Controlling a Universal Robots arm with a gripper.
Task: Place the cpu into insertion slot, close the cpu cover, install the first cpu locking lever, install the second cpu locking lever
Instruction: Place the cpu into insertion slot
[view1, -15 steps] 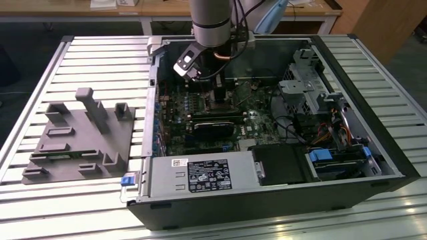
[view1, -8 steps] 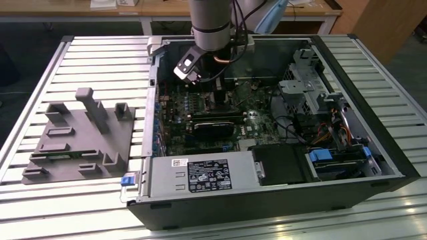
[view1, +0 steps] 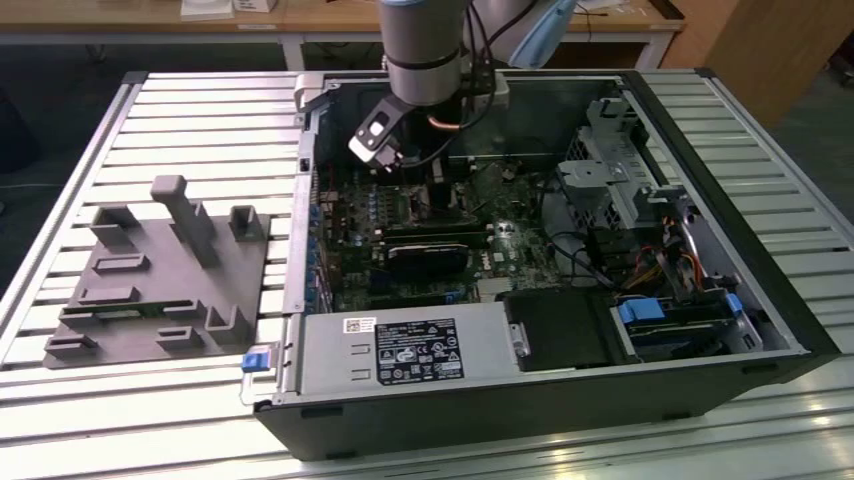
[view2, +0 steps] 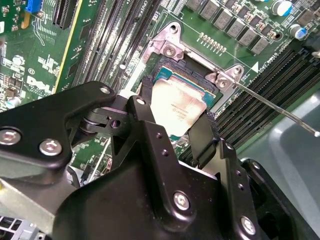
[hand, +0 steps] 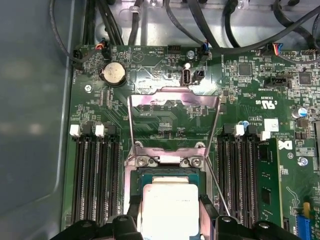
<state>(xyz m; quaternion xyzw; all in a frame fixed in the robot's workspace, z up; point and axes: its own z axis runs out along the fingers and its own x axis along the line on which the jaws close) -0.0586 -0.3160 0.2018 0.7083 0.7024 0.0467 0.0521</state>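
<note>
now the black claw (hand: 170, 209) pinches the silver-grey square cpu (hand: 169, 200), directly over the silver-rimmed insertion slot (hand: 150, 173), at twelve o'clock in the exterior view's black case (view1: 534, 420).

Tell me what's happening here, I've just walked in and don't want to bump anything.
A robot arm reaches down into an open desktop computer case. Its gripper is shut on the cpu, fingers on two opposite sides, holding it at the insertion slot. Whether it is fully seated cannot be told. The cpu cover stands swung open, off the slot, and a thin locking lever juts free beside it.
</note>
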